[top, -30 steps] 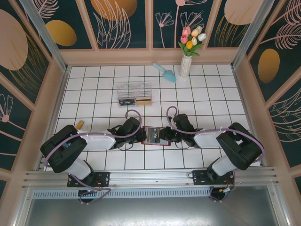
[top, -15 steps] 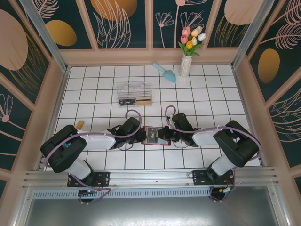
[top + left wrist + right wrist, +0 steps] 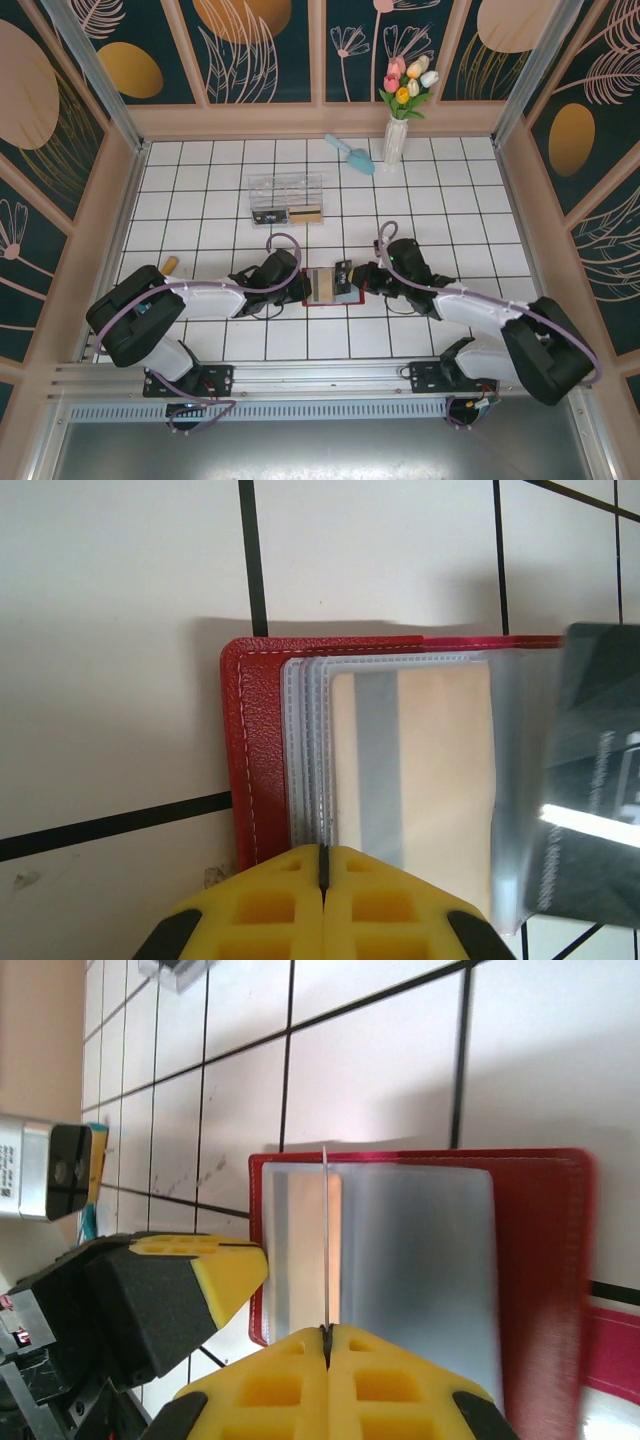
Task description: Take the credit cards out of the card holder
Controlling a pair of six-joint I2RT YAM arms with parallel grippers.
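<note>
The red card holder (image 3: 330,302) lies open on the white tiles between my two arms. In the left wrist view its red cover (image 3: 258,750) and clear sleeves show, with a gold-tan credit card (image 3: 440,770) in a sleeve. My left gripper (image 3: 323,855) is shut, its tips resting on the sleeve edge (image 3: 303,287). My right gripper (image 3: 327,1332) is shut on a dark credit card (image 3: 600,780), seen edge-on (image 3: 326,1240) above the holder (image 3: 540,1260). From above, that gripper (image 3: 358,277) and the card (image 3: 347,272) sit at the holder's right side.
A clear plastic box (image 3: 286,198) stands two tiles behind the holder. A white vase of tulips (image 3: 396,140) and a teal scoop (image 3: 350,153) stand at the back. A small tan object (image 3: 170,264) lies by the left wall. The holder's strap tab (image 3: 615,1350) points right.
My right gripper has closed on the dark card and drawn back to the right with it, and its arm has swung outward. The left arm has stayed put.
</note>
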